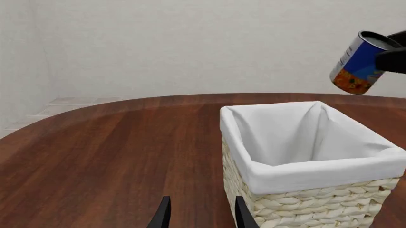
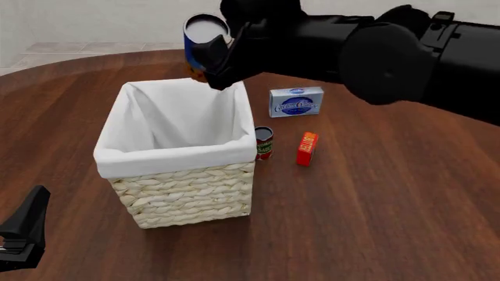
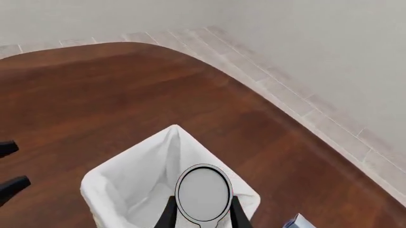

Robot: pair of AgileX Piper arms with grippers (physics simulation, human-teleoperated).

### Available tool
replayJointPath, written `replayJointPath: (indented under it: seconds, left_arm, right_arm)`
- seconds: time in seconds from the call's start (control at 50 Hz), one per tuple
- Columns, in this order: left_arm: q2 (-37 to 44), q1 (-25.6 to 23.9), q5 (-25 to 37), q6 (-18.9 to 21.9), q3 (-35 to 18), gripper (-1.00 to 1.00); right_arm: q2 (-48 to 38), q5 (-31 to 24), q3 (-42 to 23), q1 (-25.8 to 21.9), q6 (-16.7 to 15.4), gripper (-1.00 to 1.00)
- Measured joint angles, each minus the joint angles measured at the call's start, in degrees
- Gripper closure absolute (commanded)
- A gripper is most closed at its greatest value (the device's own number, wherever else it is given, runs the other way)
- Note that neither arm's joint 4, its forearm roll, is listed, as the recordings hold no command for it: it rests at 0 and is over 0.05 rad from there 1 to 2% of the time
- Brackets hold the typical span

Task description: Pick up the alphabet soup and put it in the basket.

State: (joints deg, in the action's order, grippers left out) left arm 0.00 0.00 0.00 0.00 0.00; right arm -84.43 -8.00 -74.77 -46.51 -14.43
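While the right gripper [image 3: 201, 216] clamps the soup [image 2: 205, 42] at upper centre, centre it over the basket [image 2: 175, 153] before releasing; left gripper [image 1: 199, 213] jaws apart.

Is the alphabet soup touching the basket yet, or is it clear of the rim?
Apart. In the left wrist view the alphabet soup hangs tilted in the right gripper, with bare tabletop showing between the can and the basket rim.
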Motion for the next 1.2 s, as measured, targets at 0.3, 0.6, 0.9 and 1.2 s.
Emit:
replayJointPath:
  seconds: [0.3,0.6,0.9,1.2]
  left_arm:
    - [0.00,0.00,0.00,0.00,0.00,-1.00]
    - [0.00,0.00,0.00,0.00,0.00,-1.00]
    - [0.00,0.00,0.00,0.00,0.00,-1.00]
    - [0.00,0.00,0.00,0.00,0.00,-1.00]
  right_arm:
    - [-4.59,-3.53,-4.41,-1.85,0.08,1.00]
    - [-8.50,-8.62,-10.47,-3.15,0.20,1.00]
    - [-13.16,-13.62,-15.62,-4.68,-0.38,1.00]
    - [-17.58,-16.59,-18.51,-5.12,-0.90,1.00]
